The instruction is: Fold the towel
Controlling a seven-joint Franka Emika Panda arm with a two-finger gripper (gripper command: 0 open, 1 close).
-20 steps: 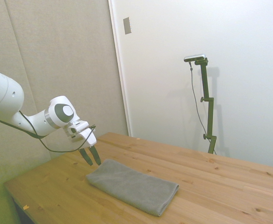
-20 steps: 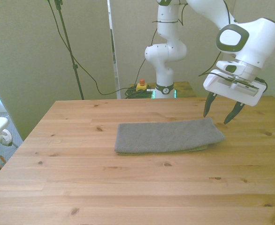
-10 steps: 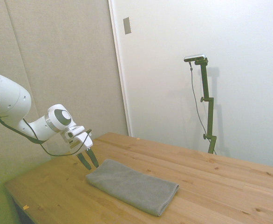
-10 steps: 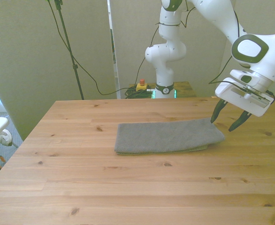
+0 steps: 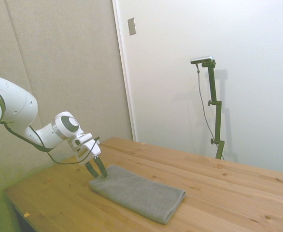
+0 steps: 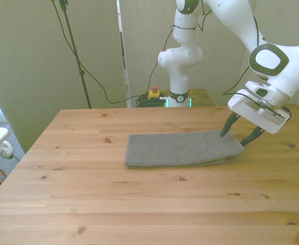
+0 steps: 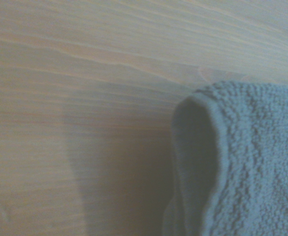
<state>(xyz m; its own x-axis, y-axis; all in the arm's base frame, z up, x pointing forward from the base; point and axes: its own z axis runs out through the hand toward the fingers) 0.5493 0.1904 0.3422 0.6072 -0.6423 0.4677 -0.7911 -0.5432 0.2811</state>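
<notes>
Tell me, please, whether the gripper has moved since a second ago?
Yes. The gripper has come down and closer to the towel; its open fingers now straddle the towel's end at the front view's right, where before they hung above it.

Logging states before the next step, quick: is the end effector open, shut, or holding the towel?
End effector: open, fingers straddling the towel end, holding nothing.

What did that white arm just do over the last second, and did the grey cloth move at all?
The gripper came down and in to the end of the soft grey towel at the front view's right, its fingers open astride the corner. It has not closed on anything yet. The towel lies flat on the wooden table, just where it was.
</notes>
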